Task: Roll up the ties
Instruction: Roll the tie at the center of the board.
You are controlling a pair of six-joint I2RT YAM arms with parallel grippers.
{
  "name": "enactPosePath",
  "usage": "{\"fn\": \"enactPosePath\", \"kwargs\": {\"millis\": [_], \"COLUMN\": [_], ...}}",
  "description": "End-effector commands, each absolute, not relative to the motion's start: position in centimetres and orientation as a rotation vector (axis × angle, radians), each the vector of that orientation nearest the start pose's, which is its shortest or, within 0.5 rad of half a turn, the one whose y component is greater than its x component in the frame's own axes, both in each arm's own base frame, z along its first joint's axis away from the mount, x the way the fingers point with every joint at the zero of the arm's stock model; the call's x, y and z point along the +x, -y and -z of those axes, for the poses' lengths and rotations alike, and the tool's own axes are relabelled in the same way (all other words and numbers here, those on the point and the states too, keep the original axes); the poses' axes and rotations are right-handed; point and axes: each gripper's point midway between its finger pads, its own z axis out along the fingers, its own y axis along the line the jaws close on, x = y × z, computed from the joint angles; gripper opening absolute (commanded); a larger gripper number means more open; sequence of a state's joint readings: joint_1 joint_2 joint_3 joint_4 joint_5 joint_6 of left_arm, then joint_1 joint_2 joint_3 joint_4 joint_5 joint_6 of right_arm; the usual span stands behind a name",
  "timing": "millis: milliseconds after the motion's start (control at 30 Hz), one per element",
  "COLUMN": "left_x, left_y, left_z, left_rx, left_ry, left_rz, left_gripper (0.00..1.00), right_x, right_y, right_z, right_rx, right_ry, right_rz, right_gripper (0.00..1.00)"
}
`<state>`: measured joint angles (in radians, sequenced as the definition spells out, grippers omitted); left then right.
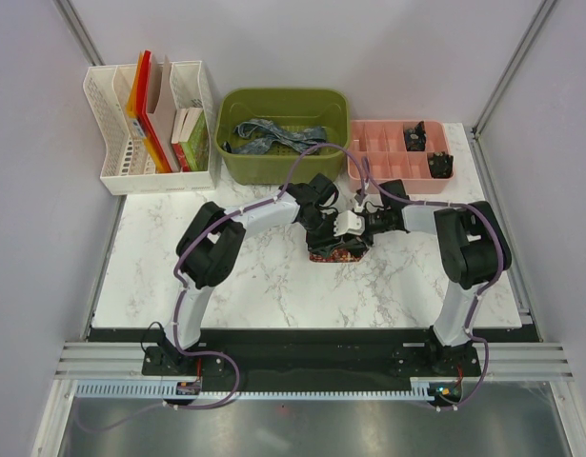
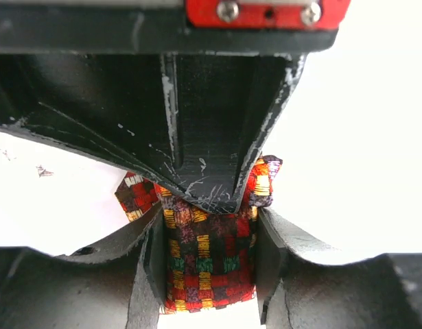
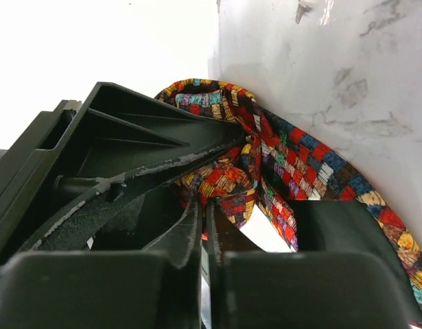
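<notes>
Top view, arms: the left gripper (image 1: 328,240) and right gripper (image 1: 350,236) meet nose to nose over the middle of the marble table (image 1: 178,286).
Top view, red tie: the red tie (image 1: 338,254) lies bunched in a small heap on the tabletop, directly under both grippers.
Top view, blue-grey tie: the blue-grey tie (image 1: 273,136) lies loose in the green bin (image 1: 283,173) at the back, well apart from the arms.
Top view, surroundings: a white rack (image 1: 116,176) of books stands back left, and a pink tray (image 1: 380,162) sits just beside the bin.
Left wrist, left gripper: its fingers (image 2: 149,267) clasp the red tie's folded band (image 2: 207,260) from either side, and the cloth fills the gap.
Left wrist, right gripper: its dark tip (image 2: 204,195) rests on the band's upper edge.
Right wrist, right gripper: the fingers (image 3: 190,233) are pressed together, leaving only a slit. Their tips sit against a fold of the red tie (image 3: 228,188), and it cannot be told whether any cloth is caught.
Right wrist, red tie: its loops are bunched just ahead of the fingers, with a band running off to the right.
</notes>
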<state>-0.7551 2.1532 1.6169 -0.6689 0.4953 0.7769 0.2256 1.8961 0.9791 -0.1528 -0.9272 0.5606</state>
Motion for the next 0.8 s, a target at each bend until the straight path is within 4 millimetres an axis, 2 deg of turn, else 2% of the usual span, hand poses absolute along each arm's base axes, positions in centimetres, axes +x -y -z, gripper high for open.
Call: {"fn": "enactPosePath", "kwargs": {"millis": [0, 67, 100, 200, 367, 500, 667, 767], "left_x": [28.9, 28.9, 28.8, 28.8, 29.5, 29.8, 29.5, 29.6], "left_y": [34.3, 34.8, 35.0, 35.7, 36.3, 36.5, 35.1, 34.7], "left_z": [-0.5, -1.8, -2.2, -4.2, -7.1, -10.3, -9.4, -8.1], "left_rx": [-2.418, -2.440, -2.449, -2.488, -2.547, -2.627, -2.664, -2.650], "left_ry": [2.293, 2.297, 2.294, 2.307, 2.353, 2.370, 2.390, 2.395], "left_rz": [-0.772, -0.811, -0.829, -0.893, -0.990, -1.082, -1.033, -1.008], "left_gripper": [0.45, 0.48, 0.54, 0.64, 0.73, 0.80, 0.86, 0.87], "right_x": [31.4, 31.6, 31.7, 31.6, 31.3, 31.2, 30.7, 30.7], "right_y": [-21.4, -20.8, -20.6, -20.1, -19.5, -18.5, -18.1, -18.0], "right_z": [-2.2, -1.4, -1.2, -0.2, 0.9, 2.0, 3.2, 3.6], "right_rx": [0.079, 0.087, 0.093, 0.105, 0.102, 0.113, 0.132, 0.150], "right_ry": [-2.737, -2.752, -2.760, -2.785, -2.814, -2.844, -2.882, -2.895], "right_rz": [-1.275, -1.230, -1.218, -1.187, -1.140, -1.080, -1.052, -1.041], "right_gripper": [0.00, 0.00, 0.00, 0.00, 0.00, 0.00, 0.00, 0.00]}}
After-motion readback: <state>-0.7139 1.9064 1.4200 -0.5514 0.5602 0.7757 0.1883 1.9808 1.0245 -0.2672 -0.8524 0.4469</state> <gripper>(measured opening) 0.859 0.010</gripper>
